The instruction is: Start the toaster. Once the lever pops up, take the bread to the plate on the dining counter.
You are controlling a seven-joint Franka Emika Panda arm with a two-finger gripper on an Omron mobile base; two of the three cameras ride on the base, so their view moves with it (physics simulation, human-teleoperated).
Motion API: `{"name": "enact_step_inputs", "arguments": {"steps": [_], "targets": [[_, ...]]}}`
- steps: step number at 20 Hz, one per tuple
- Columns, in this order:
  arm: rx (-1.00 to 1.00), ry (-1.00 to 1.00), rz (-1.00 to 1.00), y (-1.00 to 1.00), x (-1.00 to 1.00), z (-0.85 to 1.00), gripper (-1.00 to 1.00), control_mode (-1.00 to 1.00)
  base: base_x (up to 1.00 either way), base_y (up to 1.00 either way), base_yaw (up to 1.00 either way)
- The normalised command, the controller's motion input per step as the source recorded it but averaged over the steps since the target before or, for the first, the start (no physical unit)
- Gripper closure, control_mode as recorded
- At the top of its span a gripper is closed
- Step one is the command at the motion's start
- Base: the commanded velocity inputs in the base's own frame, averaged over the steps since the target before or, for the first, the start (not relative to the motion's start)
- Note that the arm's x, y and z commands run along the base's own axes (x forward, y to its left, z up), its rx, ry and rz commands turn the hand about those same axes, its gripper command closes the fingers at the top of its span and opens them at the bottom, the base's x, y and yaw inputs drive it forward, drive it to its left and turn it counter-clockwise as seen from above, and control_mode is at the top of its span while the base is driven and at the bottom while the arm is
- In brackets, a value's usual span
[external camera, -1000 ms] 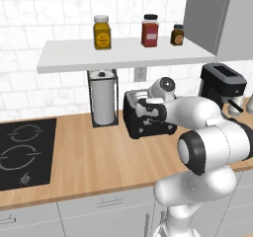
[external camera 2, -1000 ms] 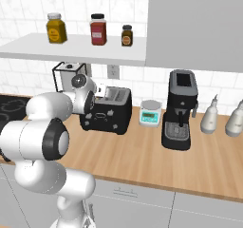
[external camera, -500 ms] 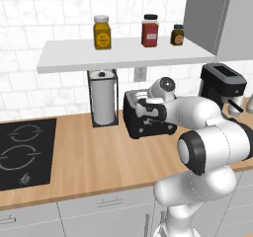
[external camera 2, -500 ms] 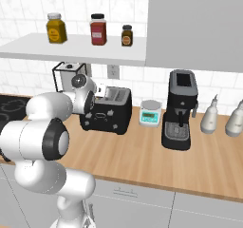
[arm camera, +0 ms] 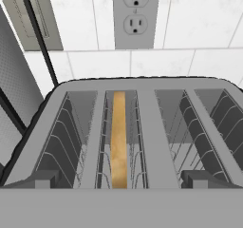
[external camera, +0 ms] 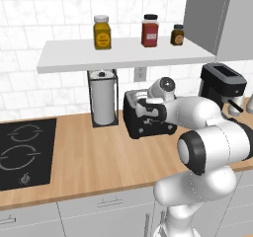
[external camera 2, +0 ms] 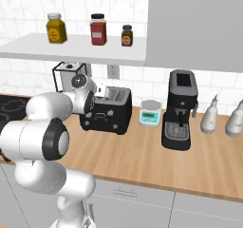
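Observation:
The black toaster [external camera: 157,128] stands on the wood worktop by the tiled wall, also seen in the right base view [external camera 2: 110,116]. My gripper [external camera: 146,110] hangs over its front top edge, open with nothing between the fingers. In the hand view I look down into the toaster [arm camera: 142,87] and its four slots. The bread [arm camera: 118,141] stands on edge in the second slot from the left, sunk below the rim. The gripper [arm camera: 121,180] straddles the slots, fingertips [arm camera: 40,178] wide apart. The plate and the dining counter are out of view.
A paper towel holder [external camera: 103,98] stands left of the toaster, a cooktop [external camera: 22,152] further left. A small scale [external camera 2: 151,113], the tall coffee machine [external camera 2: 180,109] and two bottles [external camera 2: 210,116] are to the right. A shelf [external camera: 118,53] with jars hangs above. A wall outlet [arm camera: 134,14] is behind.

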Motion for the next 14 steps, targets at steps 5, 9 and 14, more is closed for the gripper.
{"name": "enact_step_inputs", "arguments": {"steps": [5, 9, 14], "targets": [[0.00, 0.00, 0.00, 0.00, 0.00, 0.00, -1.00, -1.00, 0.00, 0.00, 0.00], [0.00, 0.00, 0.00, 0.00, 0.00, 0.00, -1.00, -1.00, 0.00, 0.00, 0.00], [0.00, 0.00, 0.00, 0.00, 0.00, 0.00, -1.00, -1.00, 0.00, 0.00, 0.00]]}}
